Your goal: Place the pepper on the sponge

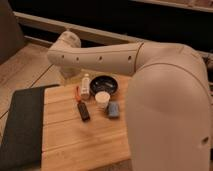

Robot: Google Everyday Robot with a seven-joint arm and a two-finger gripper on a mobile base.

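Bulky white arm (102,57) stretched out level, big elbow (167,105) nearest, gripper (69,75) hanging below its far end.

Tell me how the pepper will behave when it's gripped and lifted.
The pepper is slim, so probably light, and likely to pivot in a two-finger pinch. Its rounded shape may roll if nudged on the table. It lies close beside the small bottle, which could tip. The gripper is partly in view below the arm's far end.

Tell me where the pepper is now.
In the camera view the pepper lies on the wooden table, just left of the small whitish bottle and behind the black bar. The gripper is partly in sight below the arm's far end.
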